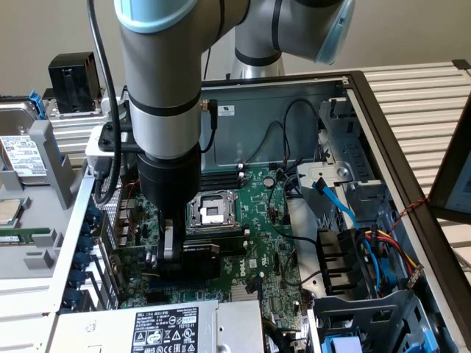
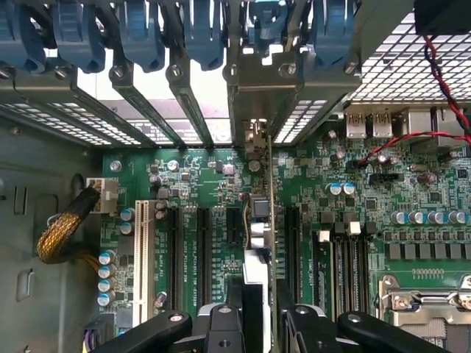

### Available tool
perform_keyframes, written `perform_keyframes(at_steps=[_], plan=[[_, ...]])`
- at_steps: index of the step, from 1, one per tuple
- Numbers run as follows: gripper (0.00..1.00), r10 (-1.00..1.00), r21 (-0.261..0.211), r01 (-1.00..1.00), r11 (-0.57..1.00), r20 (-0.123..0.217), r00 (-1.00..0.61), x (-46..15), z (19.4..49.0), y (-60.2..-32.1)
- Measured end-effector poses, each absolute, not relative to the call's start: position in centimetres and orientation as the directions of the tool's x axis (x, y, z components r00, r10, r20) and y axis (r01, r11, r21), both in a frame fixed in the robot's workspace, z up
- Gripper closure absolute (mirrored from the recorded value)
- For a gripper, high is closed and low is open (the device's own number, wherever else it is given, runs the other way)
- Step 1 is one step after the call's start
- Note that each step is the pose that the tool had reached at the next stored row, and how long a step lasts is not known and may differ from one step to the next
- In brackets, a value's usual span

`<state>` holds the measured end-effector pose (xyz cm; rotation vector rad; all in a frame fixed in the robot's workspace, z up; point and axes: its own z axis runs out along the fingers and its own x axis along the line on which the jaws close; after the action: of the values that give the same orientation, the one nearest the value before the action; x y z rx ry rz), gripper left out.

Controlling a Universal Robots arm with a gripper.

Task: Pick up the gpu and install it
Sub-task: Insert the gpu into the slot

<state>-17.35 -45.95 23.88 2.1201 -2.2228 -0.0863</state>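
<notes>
1. Now my gripper [image 2: 259, 312] is pinching the gpu [image 2: 259, 220] by its two faces, jaws partly closed on it.
2. It stands on edge among the black expansion slots [image 2: 202, 250] of the green motherboard [image 2: 368, 198], its bracket end toward the blue latches [image 2: 140, 37]; I cannot tell whether it is seated.
3. In the exterior view, the CPU socket [image 1: 210, 212] lies just beside it.
4. Nearby, the power supply label [image 1: 165, 331] reads "DELL".

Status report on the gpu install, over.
Claw shut on gpu. Card upright over motherboard expansion slots, bracket at the rear openings. Red wire off to the side, clear.
</notes>
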Motion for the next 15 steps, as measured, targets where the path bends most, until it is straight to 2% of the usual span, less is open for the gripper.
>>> perform_keyframes(at_steps=[15], plan=[[0.73,-0.999,0.072,-0.996,0.046,0.015,-0.045,-17.54,23.88,-45.76]])
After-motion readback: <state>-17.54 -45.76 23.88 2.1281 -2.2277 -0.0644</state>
